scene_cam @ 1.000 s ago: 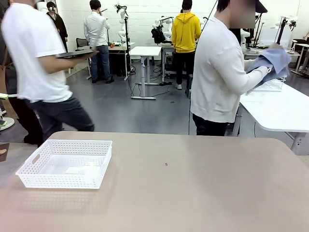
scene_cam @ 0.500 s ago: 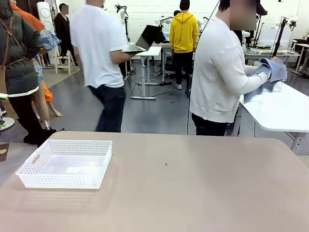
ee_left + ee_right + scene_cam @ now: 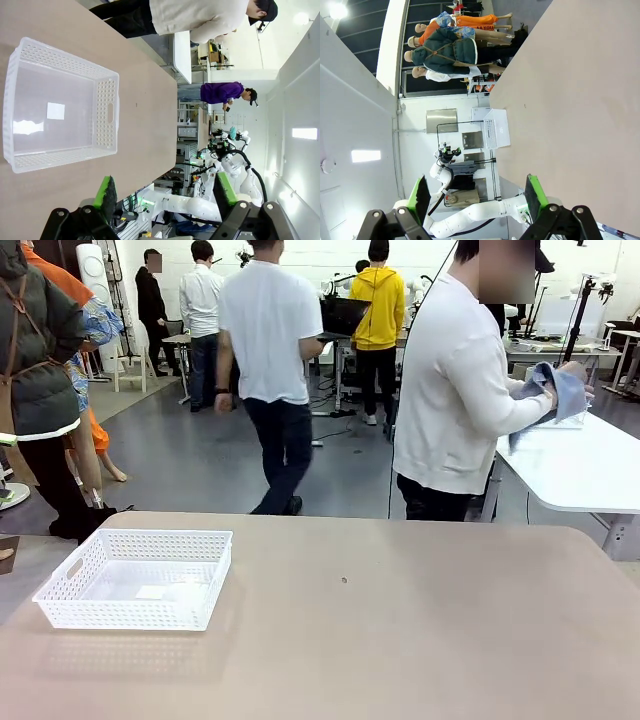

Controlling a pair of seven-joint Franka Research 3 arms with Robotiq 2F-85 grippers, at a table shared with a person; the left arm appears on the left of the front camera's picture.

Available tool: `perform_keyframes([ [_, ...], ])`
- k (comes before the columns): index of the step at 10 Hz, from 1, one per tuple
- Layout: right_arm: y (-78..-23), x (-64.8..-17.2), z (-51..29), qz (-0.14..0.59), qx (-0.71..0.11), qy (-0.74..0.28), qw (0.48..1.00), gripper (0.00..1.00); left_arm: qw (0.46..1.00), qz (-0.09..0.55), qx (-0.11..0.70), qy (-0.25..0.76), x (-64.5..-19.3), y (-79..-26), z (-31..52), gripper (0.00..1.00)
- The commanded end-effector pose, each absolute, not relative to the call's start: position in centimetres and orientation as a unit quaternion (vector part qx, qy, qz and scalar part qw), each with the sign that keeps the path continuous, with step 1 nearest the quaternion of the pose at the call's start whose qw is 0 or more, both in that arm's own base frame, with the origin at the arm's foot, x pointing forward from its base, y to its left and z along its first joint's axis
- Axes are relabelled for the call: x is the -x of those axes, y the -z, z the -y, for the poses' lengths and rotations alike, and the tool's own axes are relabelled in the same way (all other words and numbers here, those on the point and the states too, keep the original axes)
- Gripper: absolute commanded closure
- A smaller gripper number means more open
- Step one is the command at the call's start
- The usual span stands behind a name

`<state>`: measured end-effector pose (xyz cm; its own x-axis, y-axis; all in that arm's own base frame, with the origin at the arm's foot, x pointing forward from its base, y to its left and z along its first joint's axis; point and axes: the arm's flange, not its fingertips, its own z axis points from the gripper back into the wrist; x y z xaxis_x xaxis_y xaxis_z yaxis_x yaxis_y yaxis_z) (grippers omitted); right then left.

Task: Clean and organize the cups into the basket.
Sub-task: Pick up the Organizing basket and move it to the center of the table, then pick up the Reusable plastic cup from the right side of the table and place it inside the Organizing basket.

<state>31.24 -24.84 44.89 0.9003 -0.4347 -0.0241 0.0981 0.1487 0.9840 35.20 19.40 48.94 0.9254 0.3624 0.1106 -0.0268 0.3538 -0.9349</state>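
Noting basket (image 3: 120, 612) sitting upright on tabletop (image 3: 400, 620), robot's L side, near L edge; white sticker (image 3: 55, 110) lying on its floor. Seeing left fingers (image 3: 106, 194) spreading wide, gripping nothing, hanging over tabletop near basket. Seeing right fingers (image 3: 535, 192) spreading wide too, gripping nothing, hanging over tabletop. Spotting person (image 3: 455, 390) standing beyond far edge, facing right, holding blue cloth (image 3: 562, 388).

The basket (image 3: 130, 612) is white, its sides patterned with fine rows of small holes; the table (image 3: 420, 640) is a plain, matte tan-brown. The person (image 3: 455, 390) wears a white top and dark trousers and holds a grey-blue cloth (image 3: 562, 390). The left jaws and right jaws are black with bright green pads (image 3: 107, 195).
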Motion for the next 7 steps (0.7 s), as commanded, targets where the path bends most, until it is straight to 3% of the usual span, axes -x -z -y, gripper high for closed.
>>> perform_keyframes([
  [1,-44.76,-30.74,24.78,0.127,-0.627,0.177,0.748,0.00,0.807,0.150,0.559,-0.117,-35.07,-49.09,-19.56,0.00],
  [7,-44.76,-30.74,24.78,0.127,-0.627,0.177,0.748,0.00,0.807,0.150,0.559,-0.117,-35.07,-49.09,-19.56,0.00],
])
